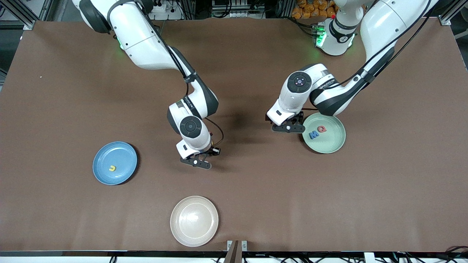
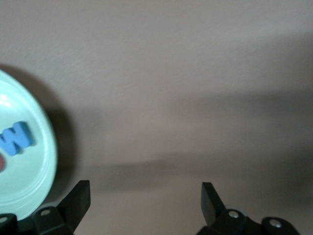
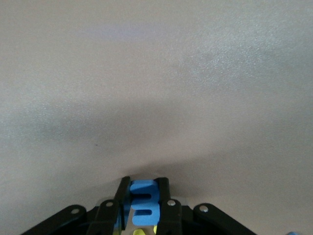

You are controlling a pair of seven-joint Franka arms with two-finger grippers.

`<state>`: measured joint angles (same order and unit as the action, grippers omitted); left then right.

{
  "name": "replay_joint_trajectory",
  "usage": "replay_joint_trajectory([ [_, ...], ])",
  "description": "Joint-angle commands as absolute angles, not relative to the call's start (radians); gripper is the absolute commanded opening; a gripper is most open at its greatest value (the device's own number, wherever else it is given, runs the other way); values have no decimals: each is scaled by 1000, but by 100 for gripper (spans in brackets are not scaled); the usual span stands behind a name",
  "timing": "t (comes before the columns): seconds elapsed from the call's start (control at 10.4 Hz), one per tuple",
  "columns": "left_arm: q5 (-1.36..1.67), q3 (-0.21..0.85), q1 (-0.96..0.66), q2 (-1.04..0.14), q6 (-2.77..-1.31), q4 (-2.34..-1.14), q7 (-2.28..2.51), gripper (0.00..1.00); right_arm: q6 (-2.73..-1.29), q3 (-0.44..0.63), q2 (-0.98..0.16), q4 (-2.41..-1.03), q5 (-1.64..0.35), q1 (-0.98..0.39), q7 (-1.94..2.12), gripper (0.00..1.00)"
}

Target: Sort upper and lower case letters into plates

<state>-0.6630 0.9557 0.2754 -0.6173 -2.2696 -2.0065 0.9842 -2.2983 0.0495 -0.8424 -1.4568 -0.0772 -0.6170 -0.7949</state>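
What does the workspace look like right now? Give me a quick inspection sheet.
Surface: brown table, flat.
Job's things: mint green plate holds a blue M and red Q; sky blue plate holds one yellow letter; blue letter in the right gripper.
Clutter: cream plate, nothing in it.
Grippers: right gripper shut on the blue letter at mid-table; left gripper open beside the mint green plate.
Cables: black cables along the arms.
Surroundings: metal frame.

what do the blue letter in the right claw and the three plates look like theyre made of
Blue letter in the right claw: probably foam, thick, flat and matte. Mint plate, blue plate and cream plate: smooth, with a slight sheen; glazed ceramic or hard plastic, which of them is not clear.
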Motion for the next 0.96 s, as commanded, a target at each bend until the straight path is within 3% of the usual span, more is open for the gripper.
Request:
replay_joint_trajectory([
  [0.0,-646,853,102,-669,-2258,-1878,1055,100,-2228,55,-813,-1453,-86,-598,-753,0],
  [0.48,-531,750,-90,-747,-2258,-1702,1174,100,-2128,77,-738,-1453,-74,-405,-432,0],
  [0.86,-466,522,-407,-853,-2258,-1488,1336,100,-2100,124,-727,-1473,-60,-250,-75,0],
])
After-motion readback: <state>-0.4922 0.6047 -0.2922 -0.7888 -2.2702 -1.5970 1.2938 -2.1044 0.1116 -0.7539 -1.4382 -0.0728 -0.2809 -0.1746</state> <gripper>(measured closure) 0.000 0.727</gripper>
